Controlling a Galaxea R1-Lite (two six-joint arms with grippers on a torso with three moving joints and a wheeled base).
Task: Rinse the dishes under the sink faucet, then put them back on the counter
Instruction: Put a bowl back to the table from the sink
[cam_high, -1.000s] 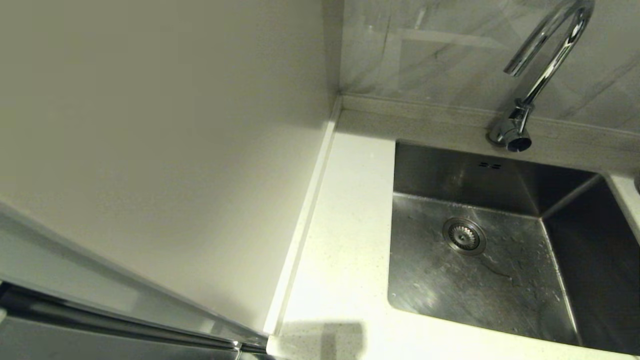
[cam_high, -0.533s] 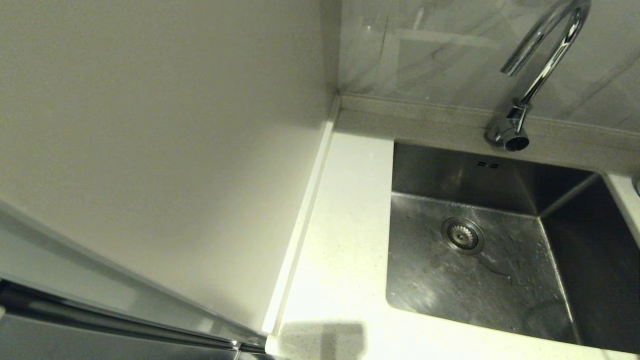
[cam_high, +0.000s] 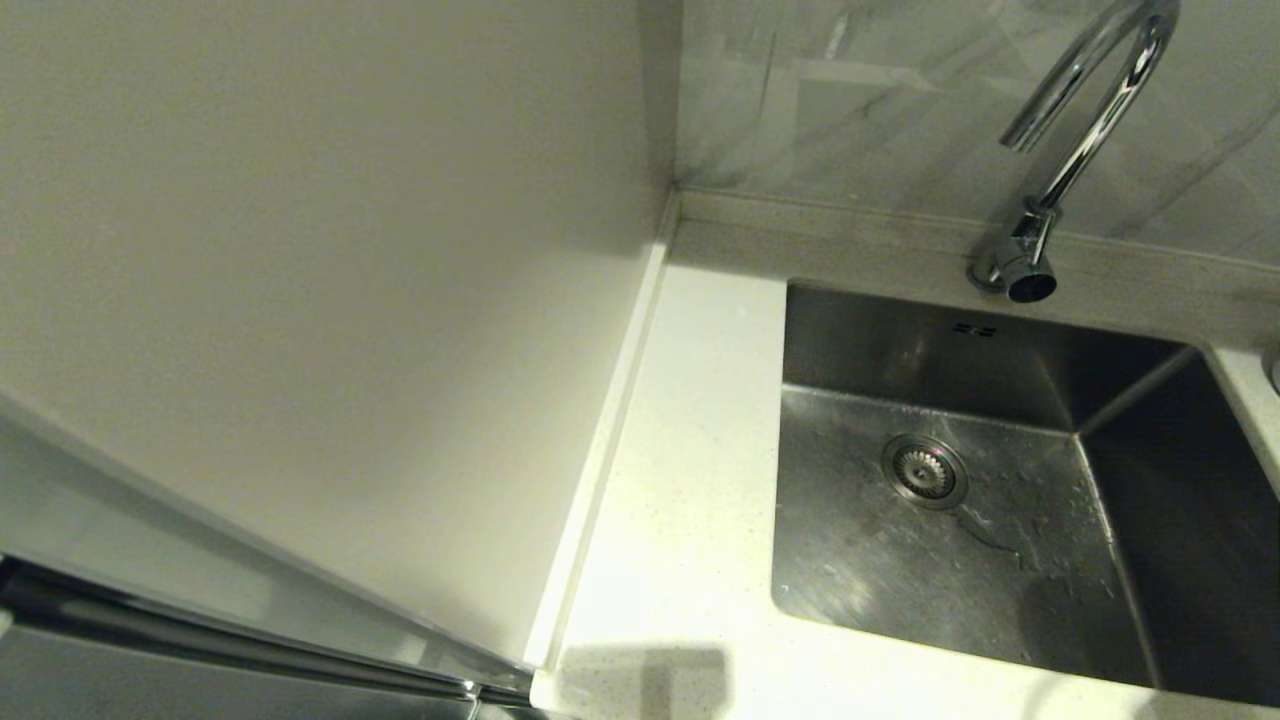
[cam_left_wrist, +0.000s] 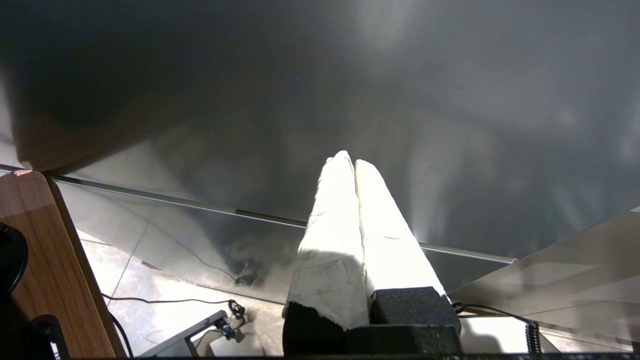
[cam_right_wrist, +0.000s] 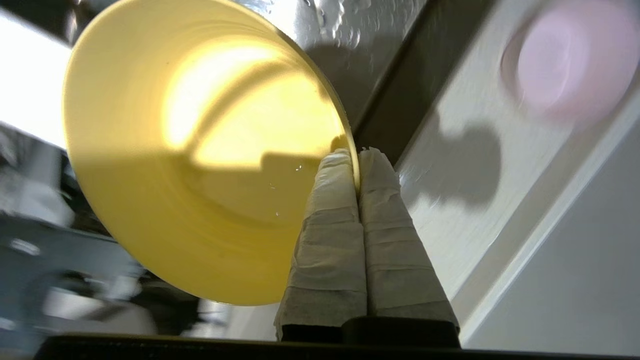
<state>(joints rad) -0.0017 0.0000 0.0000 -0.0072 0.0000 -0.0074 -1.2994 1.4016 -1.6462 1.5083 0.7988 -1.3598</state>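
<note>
The right gripper (cam_right_wrist: 358, 155) is clamped tight on the rim of the yellow bowl (cam_right_wrist: 200, 150), one taped finger (cam_right_wrist: 327, 235) inside the lip and the other on the outside, nothing but the thin edge between them. The bowl hangs tilted, its hollow facing the wrist camera, with a few small droplets on its inner wall. Behind its upper edge there is wet steel of the sink (cam_right_wrist: 350, 30), beaded with water. Beside that runs the white table (cam_right_wrist: 460, 210), and on it sits the pink bowl (cam_right_wrist: 565, 70), blurred, well apart from the yellow one. The gripper's shadow falls across the white surface between them.

Up in the head view, neither arm is in sight. The sink (cam_high: 900, 560) lies open with water splashes around its round drain (cam_high: 924, 470) and two small overflow slots on the back wall. The faucet (cam_high: 1080, 130) arches over the rear rim, with no stream visible from the spout. The table (cam_high: 680, 480) runs along the sink's left side to a raised strip against the wall.

The left gripper (cam_left_wrist: 354, 161) hangs parked low near a grey cabinet front, its white-wrapped fingers pressed together on nothing, tiled floor below it.
</note>
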